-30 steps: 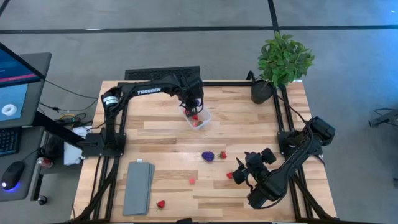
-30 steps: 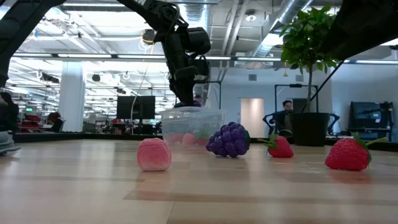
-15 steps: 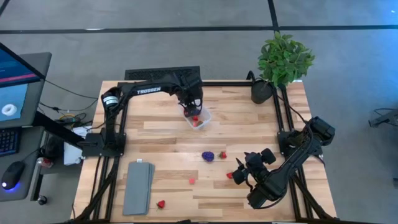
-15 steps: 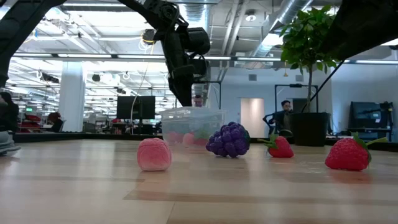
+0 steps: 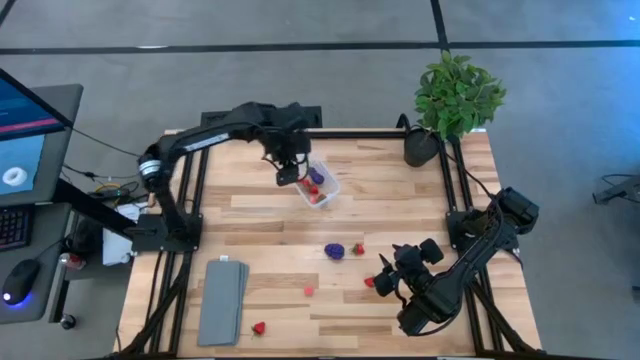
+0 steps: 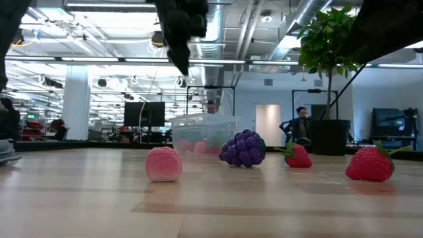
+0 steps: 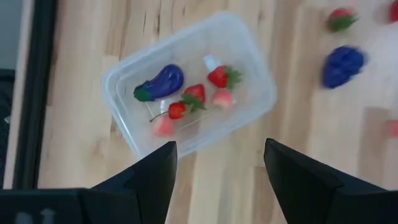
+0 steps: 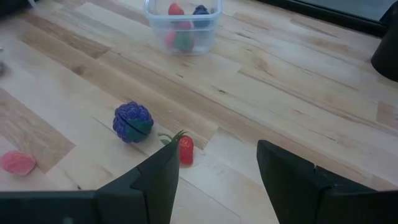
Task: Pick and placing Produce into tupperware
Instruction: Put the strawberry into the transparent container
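From above: left hand (image 5: 287, 176) spread open and empty, upper centre, just left of the tub (image 5: 317, 185); right hand (image 5: 384, 282) lower right, fingers apart, nothing held, a strawberry (image 5: 369, 283) at its tip. Level with the counter (image 6: 211, 198): tub at centre behind a pink piece (image 6: 163, 164) and grapes (image 6: 242, 148). Left wrist: tub holding an eggplant (image 7: 161, 83) among strawberries. Right wrist: grapes left of centre, tub at top.

You've got the left gripper (image 7: 217, 165) open above the tupperware (image 7: 255, 68): eggplant (image 7: 163, 82), strawberries (image 7: 224, 76) inside; grape cluster (image 7: 342, 64) upper right of frame
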`<act>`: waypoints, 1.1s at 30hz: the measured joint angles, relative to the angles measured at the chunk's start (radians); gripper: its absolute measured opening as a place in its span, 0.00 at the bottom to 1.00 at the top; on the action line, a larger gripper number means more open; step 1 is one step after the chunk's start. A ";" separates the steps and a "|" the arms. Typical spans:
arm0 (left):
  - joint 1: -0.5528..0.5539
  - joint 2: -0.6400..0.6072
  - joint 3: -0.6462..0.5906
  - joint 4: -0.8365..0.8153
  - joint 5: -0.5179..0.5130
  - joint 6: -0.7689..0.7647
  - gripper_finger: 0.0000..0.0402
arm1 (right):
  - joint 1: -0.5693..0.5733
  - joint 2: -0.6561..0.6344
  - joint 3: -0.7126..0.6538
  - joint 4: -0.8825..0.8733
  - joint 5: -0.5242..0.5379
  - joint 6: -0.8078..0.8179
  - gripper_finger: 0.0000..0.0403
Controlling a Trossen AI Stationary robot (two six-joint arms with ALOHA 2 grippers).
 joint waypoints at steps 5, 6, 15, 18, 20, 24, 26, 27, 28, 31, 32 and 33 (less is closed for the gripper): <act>-0.038 -0.155 -0.057 0.021 -0.015 -0.048 0.58 | 0.000 0.000 0.000 -0.001 0.006 -0.001 0.59; -0.045 -0.190 -0.080 0.031 -0.022 -0.058 0.58 | 0.000 0.000 0.000 -0.004 0.007 -0.002 0.59; -0.169 -0.587 -0.447 0.173 -0.066 -0.232 0.58 | 0.000 0.000 0.000 -0.018 0.018 -0.009 0.59; -0.231 -0.718 -0.588 0.224 -0.094 -0.318 0.58 | 0.000 0.000 0.000 -0.021 0.039 -0.010 0.59; -0.279 -0.793 -0.672 0.269 -0.104 -0.380 0.58 | -0.006 0.000 0.000 -0.031 0.044 -0.010 0.59; -0.396 -0.895 -0.795 0.361 -0.097 -0.486 0.58 | -0.029 0.000 0.000 -0.047 0.050 -0.011 0.59; -0.467 -0.915 -0.831 0.385 -0.094 -0.518 0.58 | -0.043 0.000 0.000 -0.047 0.061 -0.012 0.59; -0.504 -0.917 -0.841 0.391 -0.093 -0.527 0.58 | -0.050 0.000 0.000 -0.047 0.062 -0.012 0.59; -0.542 -0.916 -0.850 0.397 -0.092 -0.535 0.58 | -0.057 0.000 0.000 -0.047 0.062 -0.012 0.59; -0.642 -0.896 -0.864 0.407 -0.095 -0.543 0.58 | -0.073 0.000 0.000 -0.046 0.062 -0.012 0.59; -0.668 -0.884 -0.866 0.410 -0.097 -0.543 0.58 | -0.077 0.000 0.000 -0.044 0.062 -0.017 0.59; -0.692 -0.871 -0.868 0.407 -0.098 -0.543 0.58 | -0.080 0.000 0.000 -0.039 0.062 -0.029 0.59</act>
